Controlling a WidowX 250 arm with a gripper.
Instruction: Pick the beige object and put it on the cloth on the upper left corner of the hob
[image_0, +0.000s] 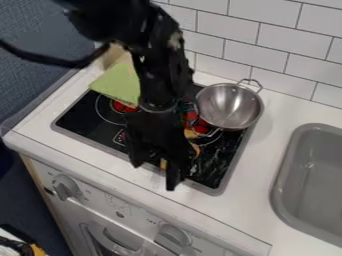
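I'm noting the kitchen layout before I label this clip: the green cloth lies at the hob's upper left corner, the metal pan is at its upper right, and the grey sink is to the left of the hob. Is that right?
Not quite: the camera view shows the grey sink to the right of the hob. The green cloth and metal pan are as you say.

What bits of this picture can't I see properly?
In the camera view:
The orange-beige thing: its whole shape, partly behind the hand.
The hob's middle: covered by the arm.
The sink's right side: cut off by the right edge.
Print by the dial: too small.
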